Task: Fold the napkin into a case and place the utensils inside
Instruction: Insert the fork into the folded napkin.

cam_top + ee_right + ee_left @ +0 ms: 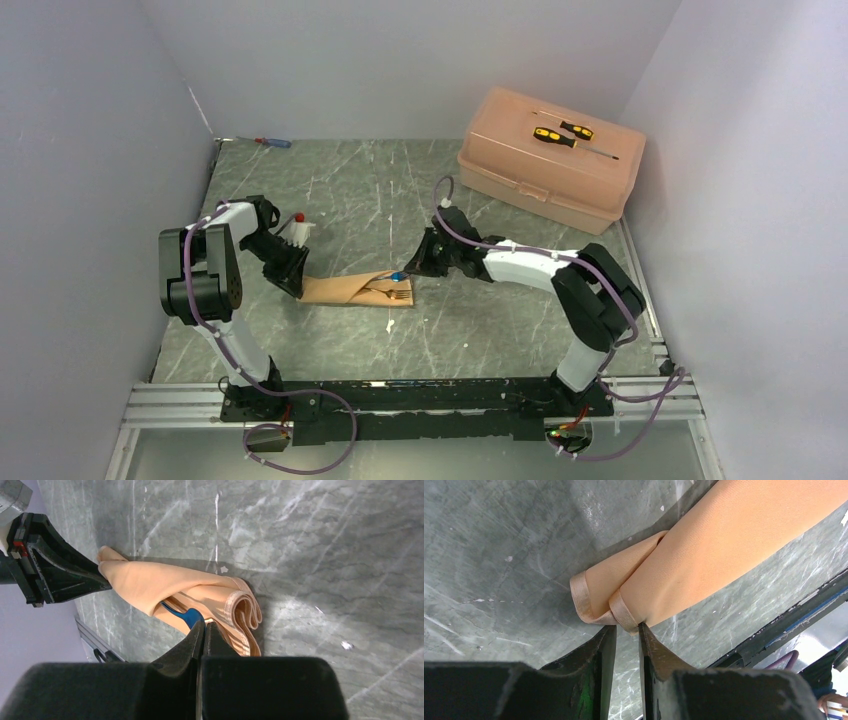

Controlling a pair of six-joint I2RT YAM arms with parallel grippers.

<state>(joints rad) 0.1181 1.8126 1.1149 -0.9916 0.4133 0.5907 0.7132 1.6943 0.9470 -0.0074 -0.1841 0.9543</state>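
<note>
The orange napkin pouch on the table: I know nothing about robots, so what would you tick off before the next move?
1. Cloth held: ok, the left gripper seems to pinch the hemmed end of the case.
2. Utensil held: ok, the right gripper is closed on the blue utensil.
3. Aim: ok, the blue utensil's far end runs under a cloth fold.
4. Is the fork tucked in: cannot tell; it shows gold against the cloth, either inside or just lying on it.
5. Arms apart: ok, the two grippers work at opposite ends of the case.
</note>
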